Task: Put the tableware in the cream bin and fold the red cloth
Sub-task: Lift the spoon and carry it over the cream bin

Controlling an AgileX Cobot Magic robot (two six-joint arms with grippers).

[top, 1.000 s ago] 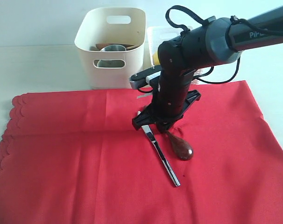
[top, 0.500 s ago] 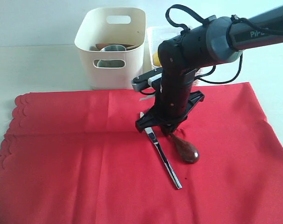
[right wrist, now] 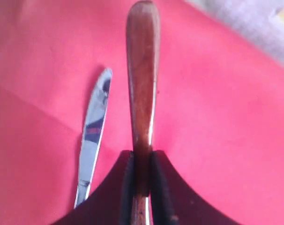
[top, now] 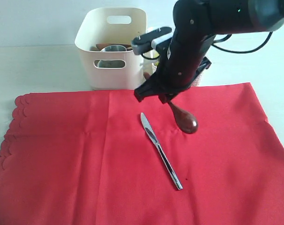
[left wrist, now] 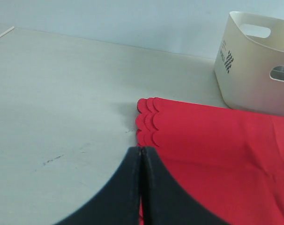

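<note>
1. Two pieces of tableware are outside the cream bin (top: 111, 77): the dark wooden spoon (top: 185, 121) and the steel table knife (top: 160, 151).
2. Your right gripper (top: 168, 100) has its fingers clamped on the spoon's handle. The right wrist view shows the handle pinched between the two black fingers (right wrist: 128, 187). The spoon's bowl hangs below them over the red cloth (top: 62, 164), just near and right of the bin. I judge it lifted clear of the fabric, though the pictures don't settle that.
3. The knife lies flat near the middle of the cloth, blade tip toward the far side. It is just left of the spoon and apart from it.
4. Inside the bin you can see a steel cup (top: 115, 48) and brown wooden utensils; the wall hides the rest of its contents. No other tableware shows on the cloth, so I judge most of the sorting done.
5. Your left gripper (left wrist: 141, 187) has its fingers pressed together on nothing. It hovers by the cloth's scalloped edge (left wrist: 146, 123), next to bare tabletop (left wrist: 62, 103).
6. The cloth lies spread out and unfolded, with its scallops on the left.
7. What remains, as I judge it: put the spoon in the bin, then the knife, then fold the cloth. You can't fold it cleanly while the knife lies on it.
</note>
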